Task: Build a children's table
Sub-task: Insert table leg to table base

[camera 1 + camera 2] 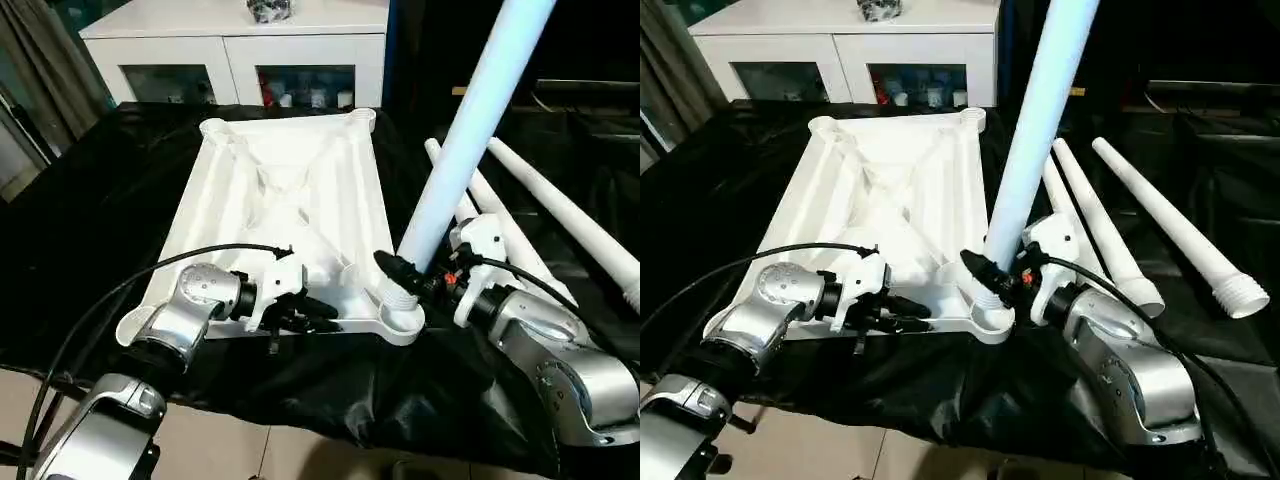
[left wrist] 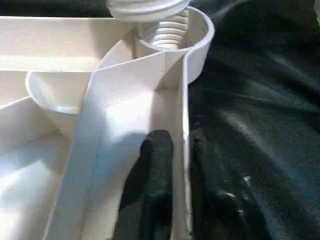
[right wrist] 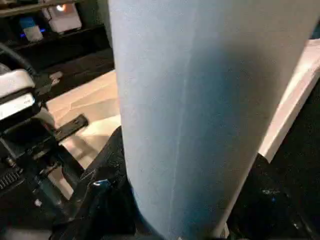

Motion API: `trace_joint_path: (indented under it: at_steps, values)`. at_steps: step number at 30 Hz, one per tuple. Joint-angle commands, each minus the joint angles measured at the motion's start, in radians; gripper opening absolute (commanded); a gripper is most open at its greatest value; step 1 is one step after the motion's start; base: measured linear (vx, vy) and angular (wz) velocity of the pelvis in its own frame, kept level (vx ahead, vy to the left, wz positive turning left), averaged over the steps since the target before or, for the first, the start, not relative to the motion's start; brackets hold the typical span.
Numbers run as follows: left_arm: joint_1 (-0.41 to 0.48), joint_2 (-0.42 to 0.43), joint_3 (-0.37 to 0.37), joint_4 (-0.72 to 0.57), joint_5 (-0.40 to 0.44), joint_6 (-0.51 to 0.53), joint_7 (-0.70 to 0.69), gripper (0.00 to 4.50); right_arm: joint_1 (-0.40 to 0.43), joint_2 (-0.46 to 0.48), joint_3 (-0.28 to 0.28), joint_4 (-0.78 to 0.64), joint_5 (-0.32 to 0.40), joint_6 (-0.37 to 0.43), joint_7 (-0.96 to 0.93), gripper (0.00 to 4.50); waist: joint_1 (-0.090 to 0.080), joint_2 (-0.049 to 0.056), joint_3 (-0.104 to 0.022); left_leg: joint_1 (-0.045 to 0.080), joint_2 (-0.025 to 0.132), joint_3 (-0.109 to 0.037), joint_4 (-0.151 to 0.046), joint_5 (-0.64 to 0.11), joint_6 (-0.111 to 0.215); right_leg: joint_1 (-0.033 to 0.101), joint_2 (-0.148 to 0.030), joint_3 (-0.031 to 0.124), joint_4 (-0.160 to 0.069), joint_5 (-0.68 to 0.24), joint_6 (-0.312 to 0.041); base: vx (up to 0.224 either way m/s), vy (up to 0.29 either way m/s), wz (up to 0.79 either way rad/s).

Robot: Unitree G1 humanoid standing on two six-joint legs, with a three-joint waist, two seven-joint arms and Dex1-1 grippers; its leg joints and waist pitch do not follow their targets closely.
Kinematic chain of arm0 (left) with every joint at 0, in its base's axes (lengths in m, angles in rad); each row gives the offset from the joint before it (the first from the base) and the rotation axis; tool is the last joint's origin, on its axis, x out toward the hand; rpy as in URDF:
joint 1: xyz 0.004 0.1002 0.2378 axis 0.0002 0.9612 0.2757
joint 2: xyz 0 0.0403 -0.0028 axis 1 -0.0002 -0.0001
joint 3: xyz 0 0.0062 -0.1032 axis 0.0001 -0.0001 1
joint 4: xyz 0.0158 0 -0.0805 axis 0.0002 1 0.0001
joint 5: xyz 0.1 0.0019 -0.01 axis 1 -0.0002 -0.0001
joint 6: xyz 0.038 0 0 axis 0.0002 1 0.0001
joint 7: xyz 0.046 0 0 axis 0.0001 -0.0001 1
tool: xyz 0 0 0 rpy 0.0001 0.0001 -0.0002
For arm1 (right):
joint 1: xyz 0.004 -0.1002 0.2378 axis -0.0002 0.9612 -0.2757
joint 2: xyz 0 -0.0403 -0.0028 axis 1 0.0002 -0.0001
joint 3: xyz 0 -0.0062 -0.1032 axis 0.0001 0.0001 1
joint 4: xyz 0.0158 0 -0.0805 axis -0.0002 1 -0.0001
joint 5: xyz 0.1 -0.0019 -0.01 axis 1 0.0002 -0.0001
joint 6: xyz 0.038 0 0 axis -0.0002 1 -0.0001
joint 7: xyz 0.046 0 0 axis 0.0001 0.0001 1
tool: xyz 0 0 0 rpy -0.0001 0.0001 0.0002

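The tabletop [image 1: 290, 200] rim is clamped by the left claw [image 1: 310, 312] for steadiness; a leg [image 1: 470, 130], clamped in the right claw [image 1: 415, 275], is held just above the lower-right socket [image 1: 400, 318].

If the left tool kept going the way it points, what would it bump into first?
Probably the corner socket with the leg's threaded end just above it. The left tool points along the tabletop's near edge, though depth is unclear.

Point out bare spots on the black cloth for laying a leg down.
Bare black cloth lies left of the white ribbed plastic tabletop, reaching back to the white cabinet. Crowded to the right: three loose white tubular legs lie there.
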Motion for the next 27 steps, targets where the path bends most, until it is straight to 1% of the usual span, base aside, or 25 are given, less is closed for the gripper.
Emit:
trace_joint_path:
  at_steps: [1,2,3,5,6,7,8,9,10,11,15,16,18,20,21,22,23,24,26,27]
  values:
    - [-0.004,0.028,-0.001,0.001,0.019,0.049,0.015,0.36,0.003,-0.025,0.012,-0.020,-0.010,0.026,0.020,1.90,0.001,-0.012,-0.056,-0.021,0.032,-0.009,-0.085,-0.120,0.026,0.071,-0.061,0.038,-0.083,-0.298,-0.218,0.000,0.000,0.00]
    - [-0.003,0.030,0.000,-0.016,0.012,0.075,0.008,0.26,0.004,-0.037,0.020,-0.012,-0.017,0.026,0.030,1.90,0.000,-0.018,-0.056,-0.021,0.031,-0.008,-0.084,-0.120,0.028,0.071,-0.060,0.039,-0.085,-0.301,-0.216,0.000,0.000,0.00]
    - [-0.002,0.032,-0.001,-0.025,0.010,0.084,0.004,0.23,0.004,-0.040,0.021,-0.007,-0.019,0.025,0.032,1.90,0.001,-0.022,-0.054,-0.022,0.032,-0.008,-0.085,-0.122,0.029,0.070,-0.062,0.039,-0.084,-0.318,-0.214,0.000,0.000,0.00]
    - [0.005,0.038,-0.007,-0.044,0.012,0.091,-0.006,0.18,0.006,-0.044,0.024,0.000,-0.020,0.026,0.037,1.90,0.000,-0.019,-0.053,-0.022,0.030,-0.007,-0.084,-0.125,0.034,0.066,-0.062,0.040,-0.088,-0.349,-0.206,0.000,0.000,0.00]
    - [0.010,0.041,-0.011,-0.053,0.018,0.087,-0.004,0.08,0.006,-0.047,0.028,0.002,-0.019,0.027,0.041,1.90,-0.001,-0.027,-0.052,-0.023,0.030,-0.007,-0.084,-0.126,0.038,0.066,-0.061,0.040,-0.091,-0.370,-0.196,0.000,0.000,0.00]
    - [0.014,0.041,-0.011,-0.060,0.020,0.086,0.000,0.03,0.005,-0.048,0.030,0.002,-0.019,0.027,0.043,1.90,-0.001,-0.024,-0.051,-0.023,0.030,-0.008,-0.085,-0.128,0.039,0.066,-0.062,0.039,-0.090,-0.380,-0.193,0.000,0.000,0.00]
    - [0.016,0.040,-0.009,-0.065,0.020,0.086,0.004,0.03,0.004,-0.048,0.031,0.003,-0.019,0.027,0.044,1.90,-0.002,-0.025,-0.050,-0.023,0.031,-0.009,-0.086,-0.126,0.040,0.065,-0.062,0.039,-0.091,-0.393,-0.186,0.000,0.000,0.00]
    - [0.018,0.037,-0.005,-0.067,0.016,0.089,0.006,0.00,0.001,-0.047,0.032,0.005,-0.019,0.028,0.044,1.90,-0.005,-0.027,-0.050,-0.024,0.033,-0.009,-0.086,-0.124,0.040,0.064,-0.062,0.039,-0.090,-0.387,-0.188,0.000,0.000,0.00]
    - [0.021,0.032,0.003,-0.071,0.012,0.094,0.013,0.00,-0.004,-0.046,0.036,0.009,-0.018,0.030,0.045,1.90,-0.005,-0.025,-0.049,-0.022,0.034,-0.009,-0.087,-0.128,0.040,0.061,-0.061,0.039,-0.091,-0.381,-0.192,0.000,0.000,0.00]
    - [0.023,0.030,0.007,-0.074,0.012,0.097,0.018,0.00,-0.007,-0.047,0.039,0.012,-0.017,0.031,0.046,1.90,-0.006,-0.029,-0.048,-0.022,0.034,-0.008,-0.087,-0.130,0.040,0.061,-0.061,0.039,-0.091,-0.378,-0.194,0.000,0.000,0.00]
    - [0.035,0.017,0.028,-0.108,-0.012,0.118,0.035,0.00,-0.026,-0.042,0.056,0.043,-0.029,0.022,0.056,1.90,-0.007,-0.030,-0.047,-0.022,0.035,-0.008,-0.087,-0.128,0.041,0.062,-0.063,0.040,-0.088,-0.354,-0.207,0.000,0.000,0.00]
    - [0.036,0.014,0.031,-0.112,-0.016,0.122,0.038,0.00,-0.029,-0.042,0.058,0.048,-0.031,0.020,0.058,1.90,-0.006,-0.032,-0.048,-0.023,0.035,-0.008,-0.087,-0.123,0.043,0.063,-0.063,0.040,-0.086,-0.349,-0.210,0.000,0.000,0.00]
    - [0.041,-0.004,0.049,-0.133,-0.039,0.141,0.056,0.00,-0.042,-0.038,0.069,0.075,-0.043,0.009,0.068,1.90,-0.007,-0.035,-0.046,-0.023,0.035,-0.007,-0.087,-0.124,0.046,0.060,-0.063,0.039,-0.090,-0.359,-0.210,0.000,0.000,0.00]
    - [0.043,-0.012,0.052,-0.141,-0.047,0.151,0.058,0.00,-0.048,-0.038,0.072,0.087,-0.046,0.004,0.073,1.90,-0.008,-0.039,-0.046,-0.024,0.034,-0.006,-0.086,-0.120,0.049,0.062,-0.063,0.040,-0.089,-0.363,-0.208,0.000,0.000,0.00]
    - [0.043,-0.013,0.052,-0.142,-0.047,0.151,0.060,0.00,-0.049,-0.039,0.073,0.090,-0.047,0.002,0.074,1.90,-0.006,-0.037,-0.046,-0.023,0.034,-0.006,-0.086,-0.113,0.052,0.061,-0.063,0.040,-0.090,-0.363,-0.204,0.000,0.000,0.00]
    - [0.046,-0.018,0.050,-0.147,-0.044,0.153,0.069,0.00,-0.055,-0.045,0.077,0.108,-0.056,-0.009,0.080,1.90,-0.007,-0.043,-0.048,-0.025,0.034,-0.006,-0.086,-0.102,0.057,0.063,-0.063,0.040,-0.088,-0.350,-0.203,0.000,0.000,0.00]
    - [0.048,-0.020,0.048,-0.150,-0.041,0.153,0.072,0.00,-0.058,-0.048,0.079,0.116,-0.058,-0.014,0.083,1.90,-0.007,-0.042,-0.047,-0.025,0.034,-0.006,-0.085,-0.102,0.058,0.062,-0.064,0.040,-0.087,-0.350,-0.205,0.000,0.000,0.00]
    - [0.049,-0.019,0.044,-0.149,-0.034,0.150,0.076,0.00,-0.062,-0.051,0.080,0.128,-0.061,-0.021,0.084,1.90,-0.007,-0.042,-0.047,-0.025,0.033,-0.005,-0.085,-0.101,0.062,0.062,-0.064,0.040,-0.089,-0.353,-0.205,0.000,0.000,0.00]
    - [0.052,-0.018,0.042,-0.152,-0.028,0.150,0.078,0.00,-0.064,-0.052,0.079,0.135,-0.063,-0.026,0.086,1.90,-0.008,-0.041,-0.045,-0.025,0.034,-0.005,-0.085,-0.107,0.065,0.060,-0.063,0.039,-0.091,-0.371,-0.201,0.000,0.000,0.00]
    - [0.051,-0.019,0.045,-0.148,-0.021,0.151,0.090,0.00,-0.067,-0.054,0.079,0.145,-0.066,-0.031,0.092,1.90,-0.008,-0.045,-0.045,-0.025,0.033,-0.005,-0.086,-0.113,0.065,0.060,-0.062,0.039,-0.093,-0.386,-0.194,0.000,0.000,0.00]
